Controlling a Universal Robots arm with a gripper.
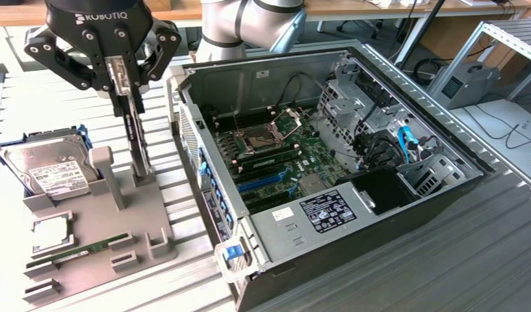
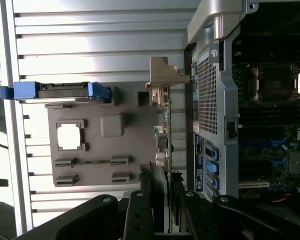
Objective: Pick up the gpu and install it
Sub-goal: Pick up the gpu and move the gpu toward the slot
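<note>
The gripper (image 1: 125, 83) is clamped on the gpu (image 1: 140, 140), pinching the card's flat faces near its upper end, so it hangs on edge, straight down. It sits just outside the open computer case (image 1: 361, 266), on the exterior view's left of the case's perforated rear wall, over the grey parts fixture (image 1: 91, 227). Whether its lower end is clear of that fixture, I cannot tell.

From the wrist, the card runs edge-on away from the gripper (image 2: 160, 202), with its silver bracket (image 2: 166, 75) at the far end, close beside the case's rear wall. Farther from the case, the hard drive (image 1: 50, 170) and the green memory stick (image 1: 78, 250) rest on the fixture. Blue slots (image 1: 260, 181) show inside the case.

My read on handling: light, stiff and thin, but delicate, so no hard squeezing or scraping. A hold across the flat faces, away from the connector edge, looks sensible. Gripped near one end, though, the long card could twist if nudged.
</note>
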